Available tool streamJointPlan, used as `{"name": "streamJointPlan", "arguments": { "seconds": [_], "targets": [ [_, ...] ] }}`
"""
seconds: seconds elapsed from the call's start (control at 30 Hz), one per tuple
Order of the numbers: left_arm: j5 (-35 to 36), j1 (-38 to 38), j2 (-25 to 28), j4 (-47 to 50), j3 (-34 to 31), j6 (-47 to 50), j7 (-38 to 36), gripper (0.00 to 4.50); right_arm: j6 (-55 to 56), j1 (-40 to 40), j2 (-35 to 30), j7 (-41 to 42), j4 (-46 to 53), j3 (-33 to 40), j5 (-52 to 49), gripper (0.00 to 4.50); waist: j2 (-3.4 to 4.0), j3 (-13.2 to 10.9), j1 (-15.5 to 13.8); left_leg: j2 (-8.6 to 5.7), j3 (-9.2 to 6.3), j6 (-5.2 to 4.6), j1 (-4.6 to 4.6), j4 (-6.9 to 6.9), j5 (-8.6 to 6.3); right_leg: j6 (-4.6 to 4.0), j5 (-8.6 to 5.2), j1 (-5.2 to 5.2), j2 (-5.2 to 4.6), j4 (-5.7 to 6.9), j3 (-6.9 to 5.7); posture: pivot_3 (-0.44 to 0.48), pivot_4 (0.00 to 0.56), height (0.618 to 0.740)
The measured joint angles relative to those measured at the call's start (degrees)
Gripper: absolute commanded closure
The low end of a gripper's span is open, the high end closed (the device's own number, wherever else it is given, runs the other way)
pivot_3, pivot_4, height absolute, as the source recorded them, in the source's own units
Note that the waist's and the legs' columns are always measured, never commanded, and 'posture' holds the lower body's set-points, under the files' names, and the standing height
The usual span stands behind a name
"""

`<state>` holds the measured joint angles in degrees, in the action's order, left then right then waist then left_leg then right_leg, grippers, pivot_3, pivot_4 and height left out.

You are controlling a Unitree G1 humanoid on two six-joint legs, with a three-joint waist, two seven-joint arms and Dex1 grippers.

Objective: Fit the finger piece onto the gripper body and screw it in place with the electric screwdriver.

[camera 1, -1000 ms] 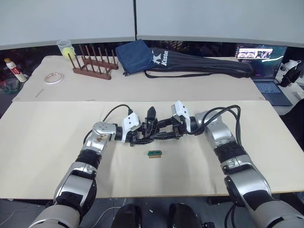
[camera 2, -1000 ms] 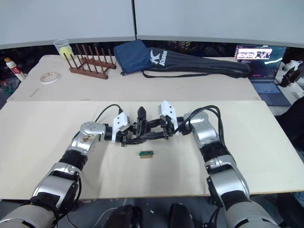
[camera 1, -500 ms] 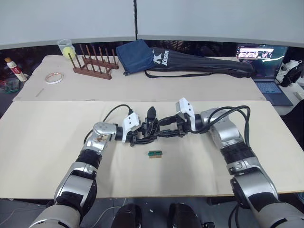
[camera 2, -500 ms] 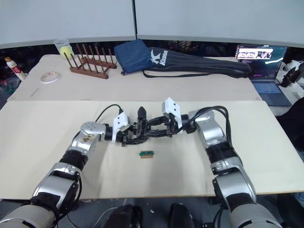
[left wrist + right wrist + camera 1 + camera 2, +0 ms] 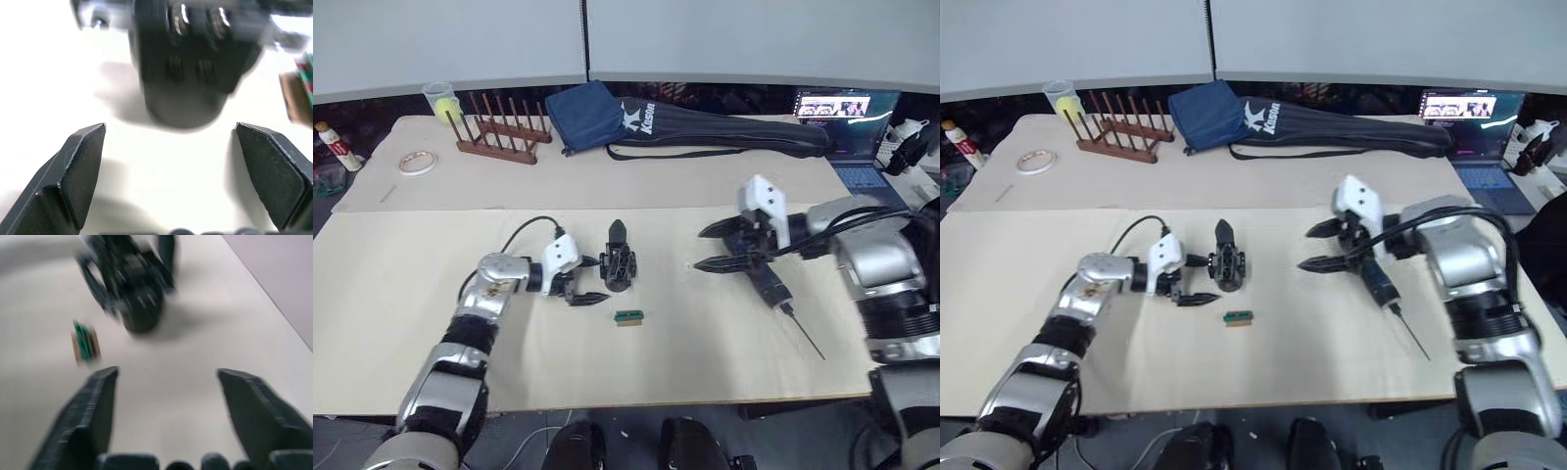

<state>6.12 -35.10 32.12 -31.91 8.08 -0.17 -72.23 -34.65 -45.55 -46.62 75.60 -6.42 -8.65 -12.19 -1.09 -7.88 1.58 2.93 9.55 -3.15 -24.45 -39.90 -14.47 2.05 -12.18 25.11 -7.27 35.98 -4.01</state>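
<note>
The gripper body (image 5: 617,266) stands on the cream table (image 5: 401,294), a pointed black finger rising from its far end. I cannot tell the finger piece apart as a separate part. My left gripper (image 5: 590,280) is open just left of the body, which lies beyond its fingertips in the left wrist view (image 5: 190,63). My right gripper (image 5: 707,251) hangs open and empty well to the body's right, pointing at the body (image 5: 133,290). The electric screwdriver (image 5: 771,285) lies on the table under my right wrist, its silver bit pointing toward the near right.
A small green-and-brown block (image 5: 628,317) lies just in front of the gripper body. On the far table are a wooden peg rack (image 5: 497,135), a long black Kason bag (image 5: 724,135), a tape roll (image 5: 411,162) and a laptop (image 5: 847,113).
Both grippers were closed in around the gripper body; now they have let go. My right arm has swung far to the right, my left has backed off slightly, and the screwdriver lies bare.
</note>
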Motion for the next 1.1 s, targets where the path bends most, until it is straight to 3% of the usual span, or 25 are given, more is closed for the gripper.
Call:
{"name": "streamJointPlan", "arguments": {
  "seconds": [0.1, 0.23, 0.43, 0.57, 0.67, 0.9, 1.1],
  "targets": [
    [5.19, 6.98, 7.07, 14.32, -1.95, 8.87, -4.26, 0.0, -11.11, -6.52, -4.22, -0.84, -2.82, -4.37, 2.91, 0.04, 0.04, -0.06, 0.51, 0.0, -0.01, 0.01, -0.16, 0.04, 0.0, -0.07, -0.04, 0.22, -0.09, 0.09, 0.01, 0.0, 0.15, 0.74],
    [13.25, 10.55, 14.25, 30.28, -6.0, 21.14, -6.2, 0.0, -15.14, -12.13, -6.68, 0.07, -9.7, -11.27, 8.02, 0.04, 0.03, -0.17, 0.11, -0.03, -0.06, -0.01, -0.25, 0.0, -0.02, -0.06, -0.06, 0.26, -0.12, 0.05, -0.03, 0.0, 0.15, 0.74],
    [30.26, 7.14, 21.53, 51.2, -13.01, 40.43, -5.03, 0.0, -20.2, -20.43, -3.05, 0.07, -29.5, -22.19, 17.09, 0.04, 0.1, -0.24, -0.5, -0.16, -0.05, -0.01, -0.26, -0.02, 0.0, 0.07, -0.09, 0.17, -0.11, 0.06, 0.01, 0.0, 0.15, 0.74],
    [39.42, 4.15, 24.46, 57.91, -15.9, 47.58, -3.45, 0.0, -20.51, -23.14, 1.17, 0.12, -40.7, -24.7, 20.52, 0.04, 0.09, -0.24, -0.48, -0.14, -0.07, 0.15, -0.25, -0.02, 0.11, 0.08, -0.11, 0.14, 0.09, 0.07, 0.02, 0.0, 0.15, 0.74],
    [43.97, 0.91, 24.82, 59.37, -17.28, 50.56, -1.17, 0.0, -20.64, -23.49, 2.35, 3.13, -43.52, -26.63, 21.89, 0.04, 0.1, -0.24, -0.61, -0.15, -0.09, 0.17, -0.22, -0.04, 0.12, 0.09, -0.11, 0.09, 0.13, 0.08, 0.02, 0.0, 0.15, 0.74],
    [45.82, -1.76, 25.19, 61.09, -16.46, 50.48, 0.95, 0.0, -20.77, -23.78, 4.4, 5.24, -47.23, -27.57, 24.49, 0.04, 0.1, -0.25, -0.54, -0.17, -0.08, 0.21, -0.19, -0.05, 0.15, 0.09, -0.11, 0.06, 0.18, 0.08, 0.03, 0.0, 0.15, 0.74],
    [45.25, -2.03, 25.13, 61.25, -14.56, 48.79, 1.73, 0.0, -18.56, -20.76, 4.32, 7.33, -43.57, -26.94, 24.47, 1.92, 0.1, -0.25, -0.67, -0.17, -0.07, 0.22, -0.18, -0.06, 0.15, 0.09, -0.11, 0.03, 0.18, 0.07, 0.03, 0.0, 0.15, 0.74]
  ]
}}
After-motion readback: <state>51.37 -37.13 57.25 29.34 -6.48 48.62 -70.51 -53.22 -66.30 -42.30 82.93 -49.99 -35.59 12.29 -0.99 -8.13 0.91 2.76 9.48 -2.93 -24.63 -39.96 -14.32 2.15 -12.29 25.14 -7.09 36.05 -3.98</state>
